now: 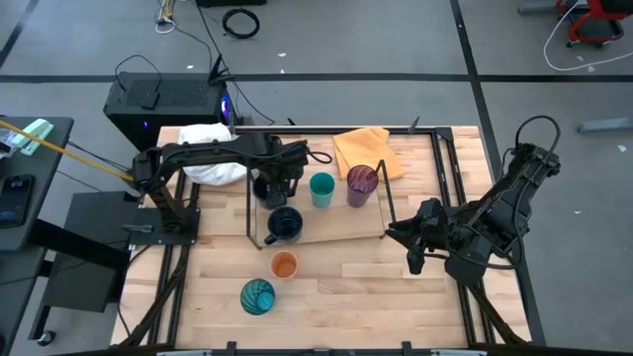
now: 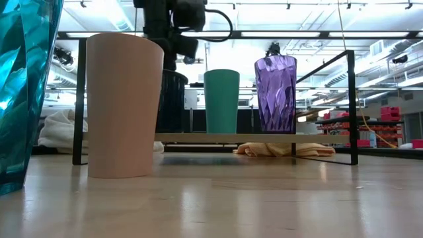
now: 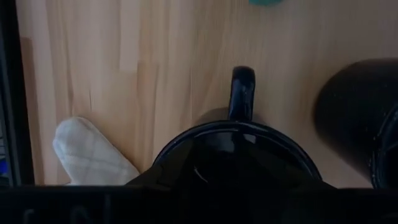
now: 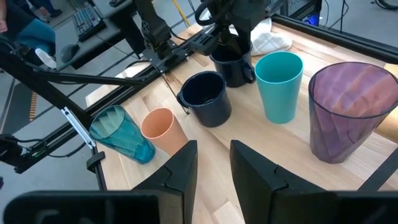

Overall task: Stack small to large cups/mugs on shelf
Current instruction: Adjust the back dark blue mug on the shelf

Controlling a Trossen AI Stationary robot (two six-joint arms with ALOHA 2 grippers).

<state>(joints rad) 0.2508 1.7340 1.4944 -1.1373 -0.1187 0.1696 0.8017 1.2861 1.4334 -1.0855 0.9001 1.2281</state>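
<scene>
The left pincer, its opening hidden, sits over a navy mug on the shelf and could topple it; the right pincer waits open, empty.

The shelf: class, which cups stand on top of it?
On the shelf stand two navy mugs, a teal cup and a purple tumbler. The left gripper partly covers the rear mug.

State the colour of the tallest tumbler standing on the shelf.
Purple, translucent with a faceted surface. The purple tumbler shows best in the right wrist view.
</scene>
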